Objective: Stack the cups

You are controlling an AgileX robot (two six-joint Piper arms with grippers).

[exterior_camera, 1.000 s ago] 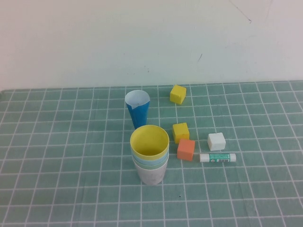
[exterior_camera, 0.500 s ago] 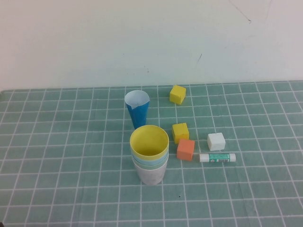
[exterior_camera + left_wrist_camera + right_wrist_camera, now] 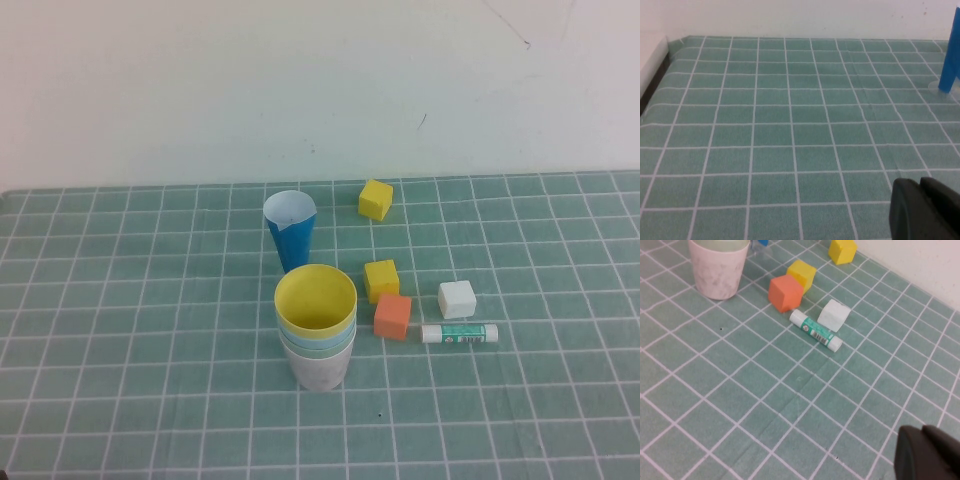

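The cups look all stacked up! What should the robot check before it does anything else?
1. All four cups nested: yellow cup on top, light blue cup and green cup rims below, pink cup at the bottom. Ok.
2. Stack upright on the mat: ok.
3. Blue paper cone left out, standing apart behind the stack: ok.
4. Orange block close beside the stack, not touching: ok.
5. Left gripper clear of the stack, well above bare mat: ok.
6. Right gripper clear, away from the glue stick: ok. Fingers: shut, empty.
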